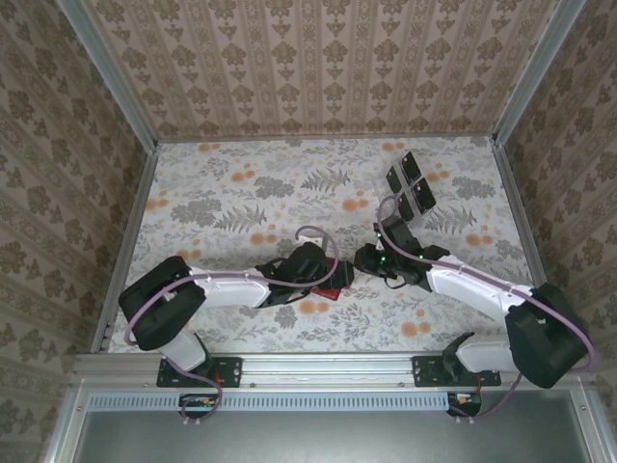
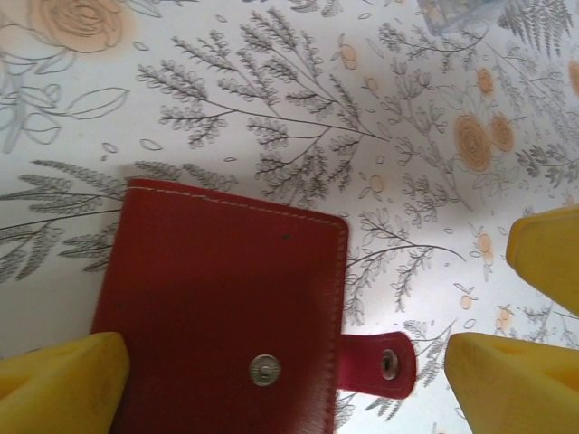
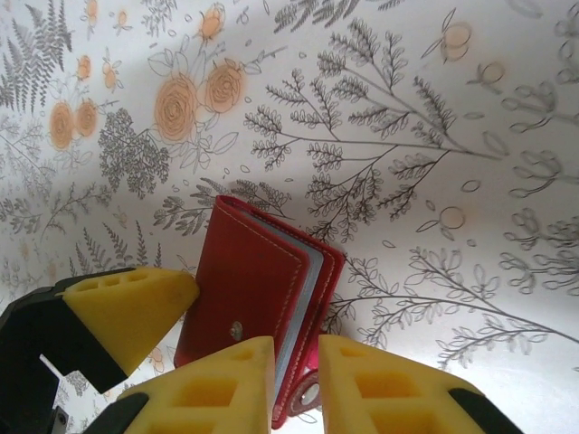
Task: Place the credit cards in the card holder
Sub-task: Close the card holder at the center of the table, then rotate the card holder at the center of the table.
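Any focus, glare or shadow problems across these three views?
Top external: even light, no hard shadows, walls lean outward from the wide lens. Left wrist: card holder sharp, a small glint on its snap, left fingertips blurred. Right wrist: right fingertips soft, table print crisp, no glare.

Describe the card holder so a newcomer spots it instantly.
On the floral table, look at the middle, slightly toward the near edge. The card holder is there: a flat red wallet with a snap tab, the only red thing. The credit cards at the far right are near-black.
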